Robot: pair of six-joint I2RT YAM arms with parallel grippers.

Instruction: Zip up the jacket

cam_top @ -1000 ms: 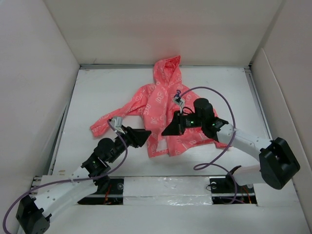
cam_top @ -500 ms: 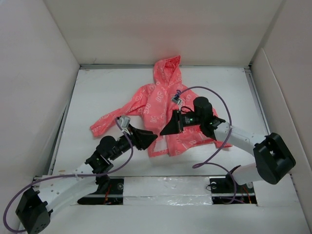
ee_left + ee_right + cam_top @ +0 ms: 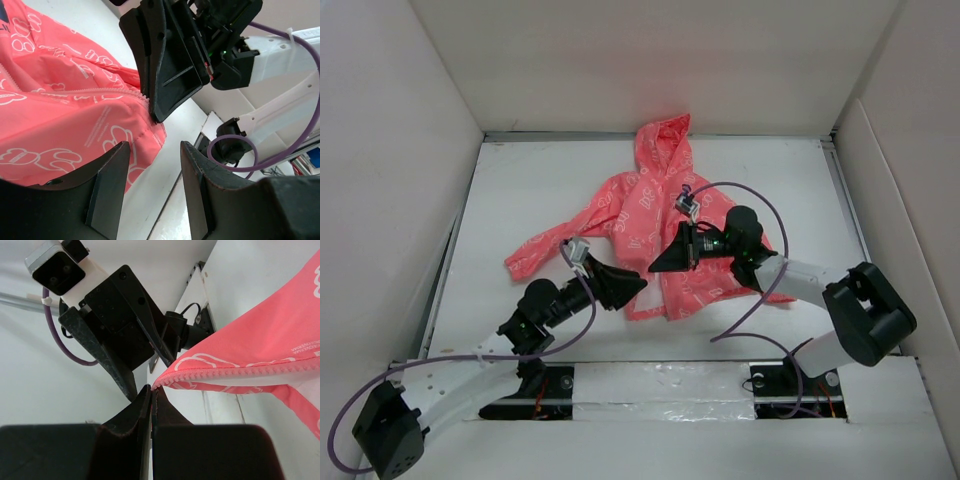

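The left gripper [image 3: 625, 284] sits just beside the near hem of the jacket [image 3: 650, 215], on its left. Its jaws stand apart and hold nothing. In the left wrist view the two fingers [image 3: 107, 187] frame the hem corner, with the coral fabric [image 3: 60, 115] lying beyond the gap. It looks aimed at the bottom end of the zipper, probably to take the other front edge or steady it.

The jacket lies flat on the white table [image 3: 500, 190], front up, with its hood toward the far wall and one sleeve stretched out to the left.

Over the jacket's lower front, right of the opening, the right gripper [image 3: 665, 262] is closed tight on the toothed zipper edge near the hem. It lifts that edge [image 3: 200, 375] well off the table. This likely keeps the zipper end raised and taut so the two halves can be brought together.

White lettering and cloud-like outlines cover the fabric. A small line of print [image 3: 305, 347] shows near the hem, but none of it is sharp enough to read.
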